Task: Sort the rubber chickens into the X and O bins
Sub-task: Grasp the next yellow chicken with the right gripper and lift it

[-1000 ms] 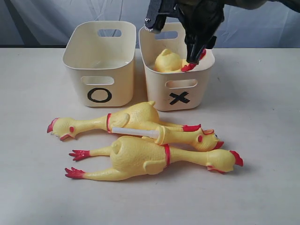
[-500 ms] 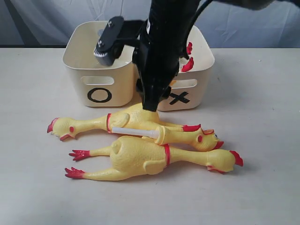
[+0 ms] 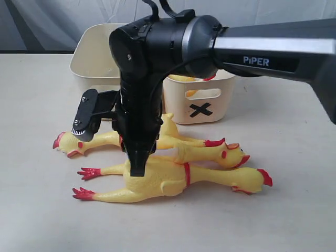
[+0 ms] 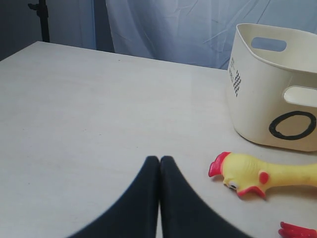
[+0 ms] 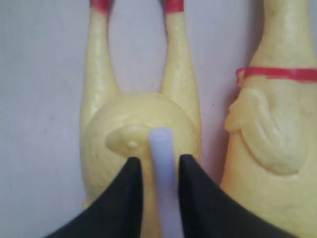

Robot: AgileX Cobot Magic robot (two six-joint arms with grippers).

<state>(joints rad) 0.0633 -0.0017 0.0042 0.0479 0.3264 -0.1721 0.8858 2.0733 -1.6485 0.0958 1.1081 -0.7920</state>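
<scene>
Three rubber chickens lie on the table. The rear one (image 3: 100,139) has its head to the left, the middle one (image 3: 231,156) carries a white tube (image 5: 162,148), and the front one (image 3: 210,176) points right. Another chicken (image 3: 181,77) lies in the X bin (image 3: 202,107). The arm hides most of the O bin (image 3: 94,58). My right gripper (image 3: 137,169) points down at the chickens' bodies. Its jaws straddle the white tube with a thin gap on each side. My left gripper (image 4: 159,161) is shut and empty, held well above bare table near the rear chicken's head (image 4: 237,173).
The right arm's black body spans the exterior view from the right edge and covers the bins' middle. A grey curtain hangs behind the table. In the left wrist view the O bin (image 4: 277,89) stands beyond the chicken head.
The right arm came away from the X bin, where it left a chicken, and dropped forward and left onto the chickens on the table. Its jaws have narrowed around the white tube.
</scene>
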